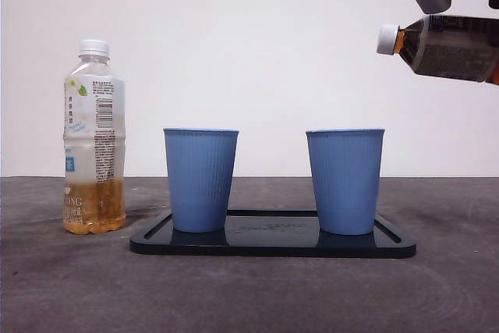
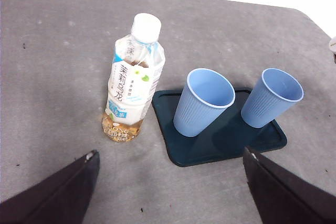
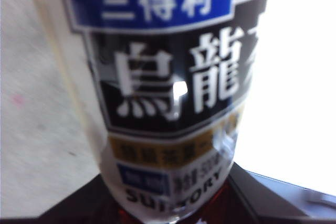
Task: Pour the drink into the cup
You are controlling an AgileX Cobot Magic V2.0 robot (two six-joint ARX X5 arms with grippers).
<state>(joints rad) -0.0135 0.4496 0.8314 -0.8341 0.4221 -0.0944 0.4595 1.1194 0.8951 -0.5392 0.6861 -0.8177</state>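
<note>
Now the right gripper [image 3: 173, 203] has its jaws closed round the lower body of the oolong tea bottle [image 1: 448, 47], held high in the air at the front view's upper right edge, tipped nearly level with its neck pointing toward the cups; the step in hand looks like the carry-and-tilt ahead of the pour; no liquid is leaving the bottle, and its white cap [image 1: 387, 40] appears to be on, which would block any pour, though I cannot be sure at this size.

The mouth hangs above and to the outer side of the right-hand blue cup [image 1: 345, 181], not yet over its rim; my guess is the next move calls for bringing the neck inward over that cup's opening, lowering somewhat, then tilting further with care so the stream lands inside.

The bottle: clear plastic, dark brown tea, black label with white characters and a blue band in the right wrist view, blurred there.

Both blue cups, the other [image 1: 200, 179] included, stand upright on the black tray [image 1: 273, 246], apparently empty in the left wrist view; a jasmine tea bottle [image 1: 93, 138], about a quarter full, stands beside the tray.

The left gripper [image 2: 170, 182] waits above the table, jaws spread wide, holding nothing.
</note>
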